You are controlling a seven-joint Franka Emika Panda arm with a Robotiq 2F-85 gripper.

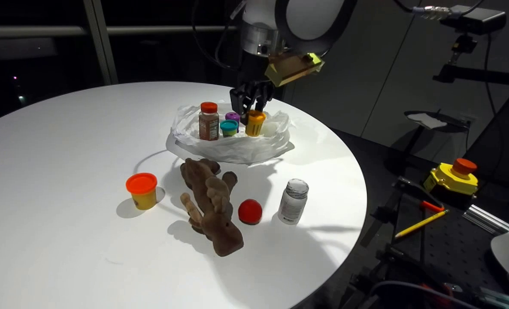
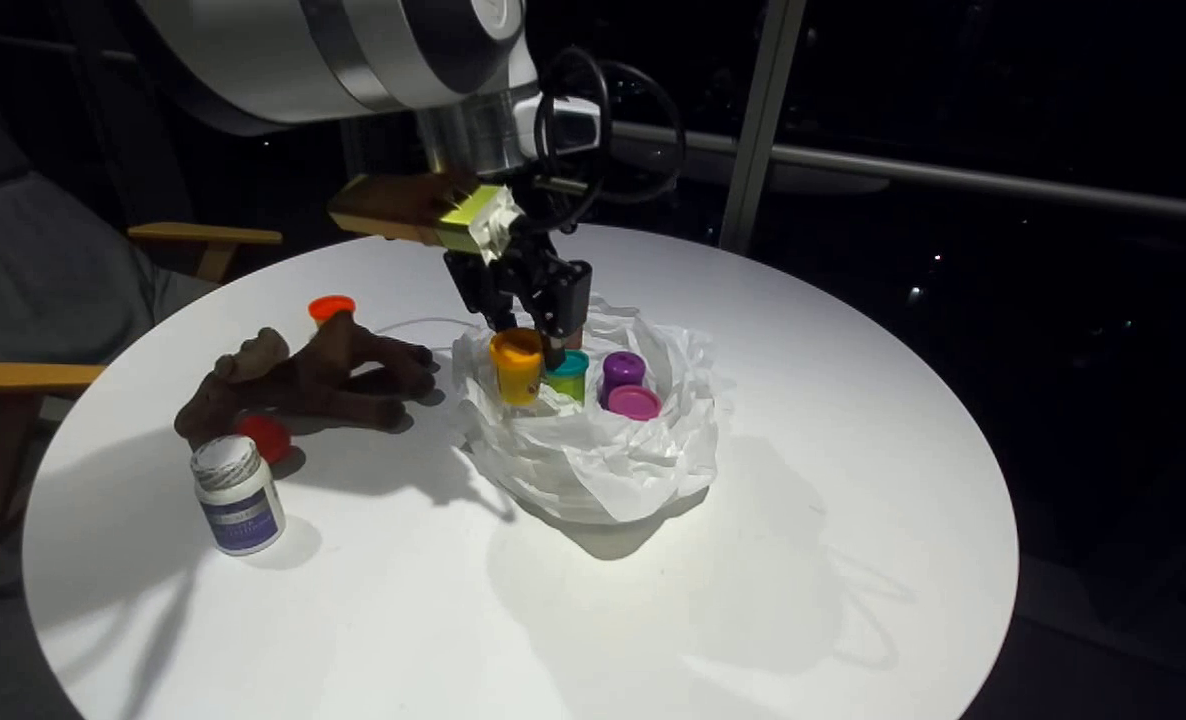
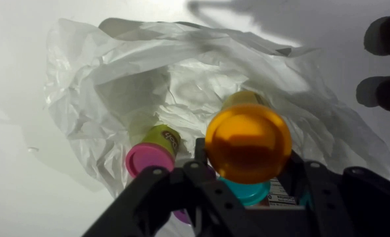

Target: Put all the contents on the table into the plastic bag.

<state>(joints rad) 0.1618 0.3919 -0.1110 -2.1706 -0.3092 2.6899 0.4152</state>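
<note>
At mouth of bag (image 1: 237,151), in an exterior view: fingers (image 1: 243,116) clamped on orange cup (image 1: 254,125), lid up, axis near vertical, base slightly left; whether it touches bag, cannot tell. Plush (image 1: 203,189) lies on desk (image 1: 65,128), head at near end, feet toward bag.

In an exterior view: plush's head left, feet right; white bottle (image 2: 240,500) upright.

Wrist view: orange cup end-on, lid nearest; pink-lidded cup (image 3: 155,152) tilted, lid lower left.

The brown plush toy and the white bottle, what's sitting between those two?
A round red object sits between the brown plush toy and the white bottle, as an exterior view shows.
</note>
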